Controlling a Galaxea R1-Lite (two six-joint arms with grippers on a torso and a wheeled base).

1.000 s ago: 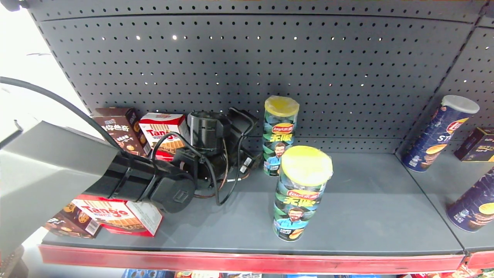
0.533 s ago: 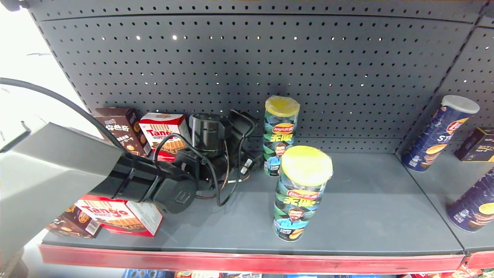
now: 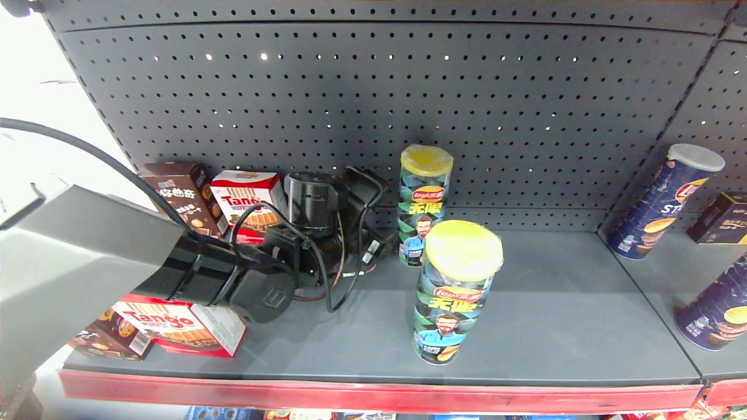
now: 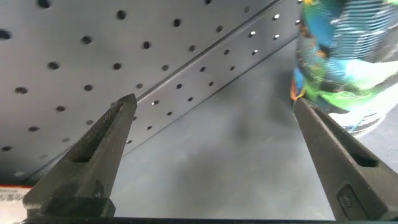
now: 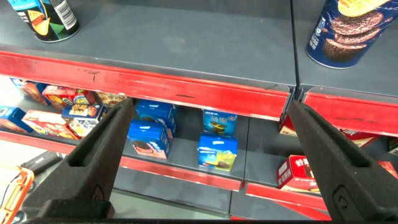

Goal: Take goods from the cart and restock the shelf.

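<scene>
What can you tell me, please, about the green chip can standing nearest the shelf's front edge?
The front chip can is a tall cylinder, seemingly cardboard, with a green and blue printed wrap and a closed yellow lid. It stands upright on the grey shelf near the front edge, clear of the matching rear can behind it; nothing else touches it.

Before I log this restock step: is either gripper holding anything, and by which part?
Nothing is held: the left gripper and the right gripper are both open and empty.
</scene>
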